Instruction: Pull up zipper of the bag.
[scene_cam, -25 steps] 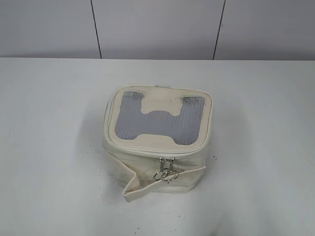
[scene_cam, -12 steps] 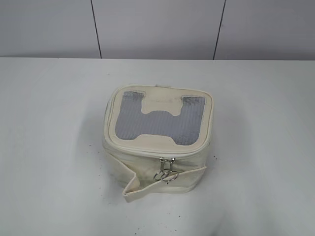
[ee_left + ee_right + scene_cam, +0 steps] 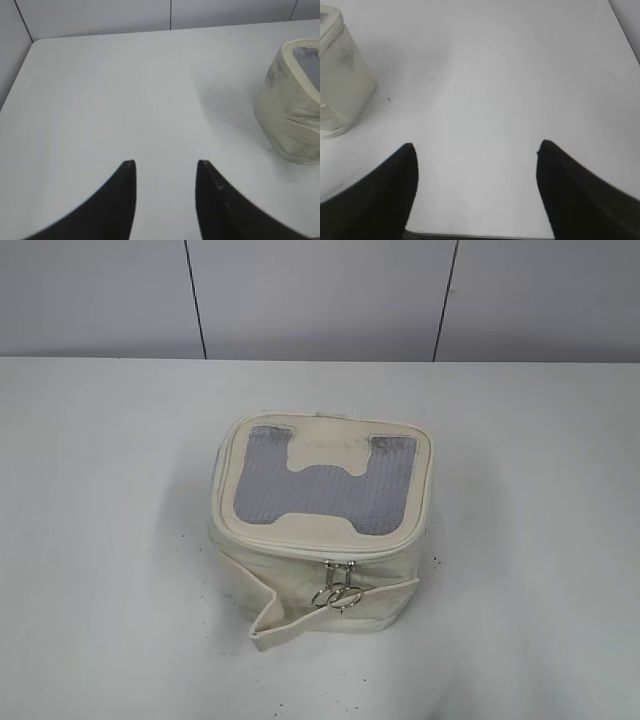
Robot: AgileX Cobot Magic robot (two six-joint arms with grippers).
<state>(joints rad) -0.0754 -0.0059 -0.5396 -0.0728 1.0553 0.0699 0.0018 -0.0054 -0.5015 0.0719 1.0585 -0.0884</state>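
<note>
The cream-white boxy bag (image 3: 320, 570) stands in the middle of the white table, its cream top with the grey H-shaped mesh panel facing up. The zipper (image 3: 330, 554) runs round the lid rim, and its two silver ring pulls (image 3: 337, 595) hang together at the near front face. A loose cream strap (image 3: 275, 618) folds out at the bag's lower front. The bag shows at the right edge of the left wrist view (image 3: 292, 115) and at the left edge of the right wrist view (image 3: 340, 85). My left gripper (image 3: 165, 167) is open and empty, left of the bag. My right gripper (image 3: 476, 147) is open and empty, right of the bag. Neither gripper shows in the exterior view.
The white table (image 3: 110, 490) ends at a grey panelled wall (image 3: 320, 300) behind. The table's near edge (image 3: 470, 235) shows just below my right gripper. Small dark specks lie on the table round the bag.
</note>
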